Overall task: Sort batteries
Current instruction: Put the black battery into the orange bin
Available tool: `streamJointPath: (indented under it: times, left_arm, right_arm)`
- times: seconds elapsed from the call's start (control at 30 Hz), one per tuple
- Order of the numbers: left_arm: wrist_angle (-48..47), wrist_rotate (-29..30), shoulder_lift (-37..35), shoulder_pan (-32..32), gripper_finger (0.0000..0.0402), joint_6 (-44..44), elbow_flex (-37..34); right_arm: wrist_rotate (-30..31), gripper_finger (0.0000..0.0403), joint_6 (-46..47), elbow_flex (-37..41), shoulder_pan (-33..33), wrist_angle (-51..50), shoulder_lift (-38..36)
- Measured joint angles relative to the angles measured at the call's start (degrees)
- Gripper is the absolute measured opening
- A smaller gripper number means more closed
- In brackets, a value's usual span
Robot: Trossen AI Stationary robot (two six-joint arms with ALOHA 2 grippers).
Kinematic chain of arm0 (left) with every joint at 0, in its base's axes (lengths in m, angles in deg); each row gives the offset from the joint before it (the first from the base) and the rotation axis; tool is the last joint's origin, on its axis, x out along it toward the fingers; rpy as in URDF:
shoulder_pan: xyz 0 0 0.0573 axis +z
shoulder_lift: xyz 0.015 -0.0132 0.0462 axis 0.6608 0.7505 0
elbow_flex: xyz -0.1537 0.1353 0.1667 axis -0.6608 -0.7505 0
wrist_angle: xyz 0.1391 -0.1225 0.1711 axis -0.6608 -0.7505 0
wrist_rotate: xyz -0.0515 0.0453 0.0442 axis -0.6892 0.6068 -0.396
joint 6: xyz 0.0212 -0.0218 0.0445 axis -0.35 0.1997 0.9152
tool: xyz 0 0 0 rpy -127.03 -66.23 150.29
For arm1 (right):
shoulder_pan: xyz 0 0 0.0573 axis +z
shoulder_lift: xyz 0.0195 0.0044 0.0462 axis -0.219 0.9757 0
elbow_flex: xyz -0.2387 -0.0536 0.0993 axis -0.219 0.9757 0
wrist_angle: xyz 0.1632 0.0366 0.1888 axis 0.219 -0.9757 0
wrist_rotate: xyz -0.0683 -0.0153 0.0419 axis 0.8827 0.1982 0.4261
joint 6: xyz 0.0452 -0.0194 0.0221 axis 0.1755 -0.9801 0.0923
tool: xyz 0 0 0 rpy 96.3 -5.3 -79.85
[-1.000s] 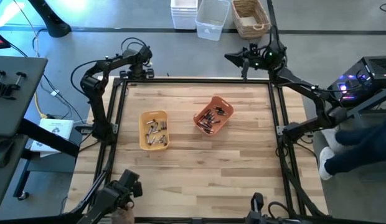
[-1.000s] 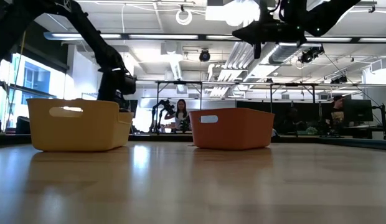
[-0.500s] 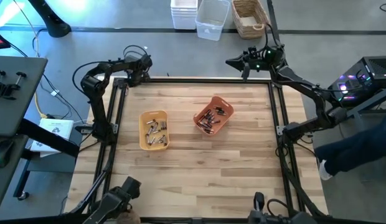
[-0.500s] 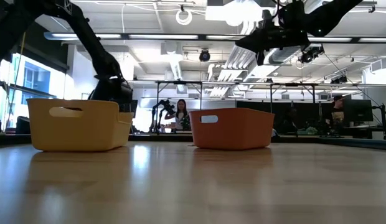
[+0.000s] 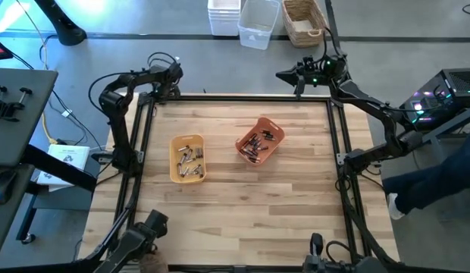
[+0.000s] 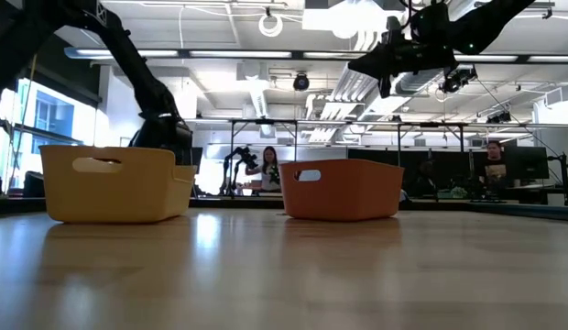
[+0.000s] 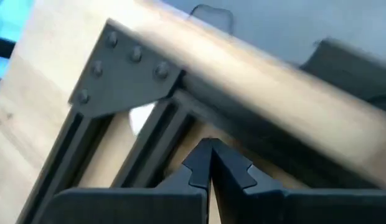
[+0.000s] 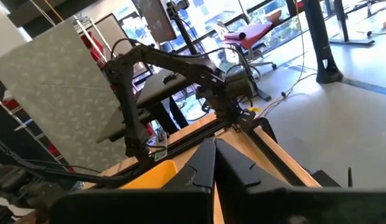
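A yellow tray [image 5: 187,158] left of the table's middle holds several silvery batteries [image 5: 191,161]. An orange tray [image 5: 259,141] to its right holds several darker batteries [image 5: 258,144]. Both trays stand on the wood and also show in the low view, the yellow tray [image 6: 114,183] and the orange tray [image 6: 344,190]. My left gripper [image 5: 167,87] is shut and empty, pointing steeply down just above the frame's far-left corner bracket [image 7: 127,78]. My right gripper [image 5: 281,74] is shut and empty. It hangs high at the far right corner and points level toward the table's left.
A black frame rail [image 5: 242,97] runs around the tabletop. Beyond the far edge stand white bins [image 5: 224,15], a clear bin [image 5: 258,23] and a wicker basket [image 5: 305,19]. A person [image 5: 432,182] is at the table's right side. Bare wood lies nearer than the trays.
My left gripper has sunk a little toward the far-left corner of the frame and rolled about its own line. The trays and batteries have stayed put.
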Motion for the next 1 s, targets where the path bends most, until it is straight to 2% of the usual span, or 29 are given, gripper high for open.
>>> streamJointPath:
  times: [0.17, 0.37, 0.63, 0.73, 0.83, 0.9, 1.0]
  left_arm:
    - [-0.14, 2.61, 0.17, -1.93, 0.0000, -1.82, -0.12]
    - [0.83, 2.79, 0.60, -1.25, 0.0000, 1.67, -0.28]
    - [0.16, -6.20, 0.50, -2.46, 0.0000, 11.32, -1.81]
    - [-0.26, -11.77, 0.20, -2.15, 0.0000, 10.57, -1.34]
    - [-0.83, -17.35, -0.60, -2.99, 0.0000, 14.62, -1.21]
    - [-2.46, -18.58, -1.78, -3.74, 0.0000, 13.44, -1.41]
    - [-3.15, -14.87, -5.10, -3.64, 0.0000, 9.20, -1.53]
  right_arm:
    - [0.69, 0.0000, 0.04, 0.00, 0.00, -0.01, 0.00]
    - [0.74, 0.0000, 2.18, 0.00, 0.01, -0.06, 0.00]
    - [0.72, 0.0000, 2.30, -0.02, 0.02, -0.24, 0.00]
    - [0.70, 0.0000, 2.15, -0.02, 0.02, -0.24, 0.00]
    - [0.70, 0.0000, 1.99, -0.02, 0.02, -0.24, 0.00]
    - [0.70, 0.0000, 1.95, -0.02, 0.02, -0.24, 0.00]
    - [0.70, 0.0000, 1.32, -0.02, 0.02, -0.28, 0.00]
